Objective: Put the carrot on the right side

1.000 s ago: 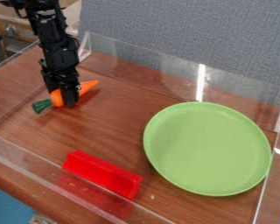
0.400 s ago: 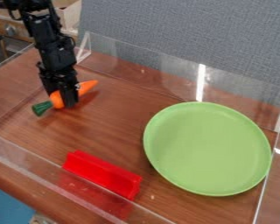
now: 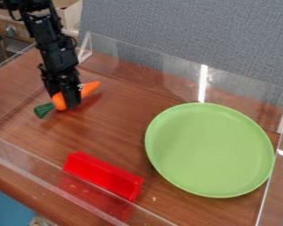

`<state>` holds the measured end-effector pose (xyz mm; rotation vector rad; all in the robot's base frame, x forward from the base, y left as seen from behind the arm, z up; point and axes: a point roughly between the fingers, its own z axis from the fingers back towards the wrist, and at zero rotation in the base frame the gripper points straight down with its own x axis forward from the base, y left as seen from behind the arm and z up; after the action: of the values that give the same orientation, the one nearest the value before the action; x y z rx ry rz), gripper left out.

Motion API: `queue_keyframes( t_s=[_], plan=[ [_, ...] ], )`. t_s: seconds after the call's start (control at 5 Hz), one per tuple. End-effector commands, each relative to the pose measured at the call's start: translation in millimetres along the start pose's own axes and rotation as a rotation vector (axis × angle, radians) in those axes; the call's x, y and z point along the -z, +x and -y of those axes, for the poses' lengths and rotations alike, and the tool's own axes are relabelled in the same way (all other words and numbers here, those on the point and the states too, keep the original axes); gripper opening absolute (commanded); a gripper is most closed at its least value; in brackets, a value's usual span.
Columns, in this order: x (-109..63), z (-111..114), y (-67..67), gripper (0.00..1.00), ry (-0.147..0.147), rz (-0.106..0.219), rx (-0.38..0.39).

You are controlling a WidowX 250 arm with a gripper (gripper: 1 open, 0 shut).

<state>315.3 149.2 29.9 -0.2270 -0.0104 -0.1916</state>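
In the camera view, looks down at an angle on a brown wooden bench (image 3: 123,124). Comes in from the upper left with a black arm (image 3: 42,28), pointing steeply down to the end effector (image 3: 71,100). Has the end effector brought together on the carrot (image 3: 57,100), clamped across its middle and hiding part of the orange body. Shows the carrot at the left part of the bench, well to the left of the green plate (image 3: 210,150). Points the dark green stem end (image 3: 43,110) toward the lower left and the tapered orange tip (image 3: 92,86) toward the upper right, each sticking out past the black fingers. Does not reveal for certain whether the carrot touches the bench or hangs just above.

Has the round, flat green plate on the right side, with bare bench between plate and carrot. Shows a red rectangular block (image 3: 103,176) near the front, below and right of the carrot in the view, lying at a slant and apart from the plate. Runs clear, see-through panels (image 3: 156,79) along the back and front of the bench, with bright glints. Shows a speckled grey surface (image 3: 197,31) behind and a patch of blue (image 3: 7,209) at the lower left corner.
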Motion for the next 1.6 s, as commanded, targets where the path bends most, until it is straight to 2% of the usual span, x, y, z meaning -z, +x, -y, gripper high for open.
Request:
queue_keyframes(
  t_s=[0.0, 0.4, 0.8, 1.0, 1.2, 1.4],
  plan=[
    [-31.2, -5.8, 8.4, 0.00, 0.043, 0.070, 0.002],
    [-29.0, -7.8, 10.4, 0.00, 0.024, 0.058, 0.002],
    [-61.2, 51.8, 18.0, 0.00, 0.021, 0.103, 0.054],
    [-70.2, 97.7, 26.8, 0.00, 0.010, 0.112, 0.139],
    [-65.7, 147.1, 36.2, 0.00, -0.009, 0.097, 0.261],
    [-47.2, 194.3, 40.8, 0.00, -0.027, 0.062, 0.350]
  ],
)
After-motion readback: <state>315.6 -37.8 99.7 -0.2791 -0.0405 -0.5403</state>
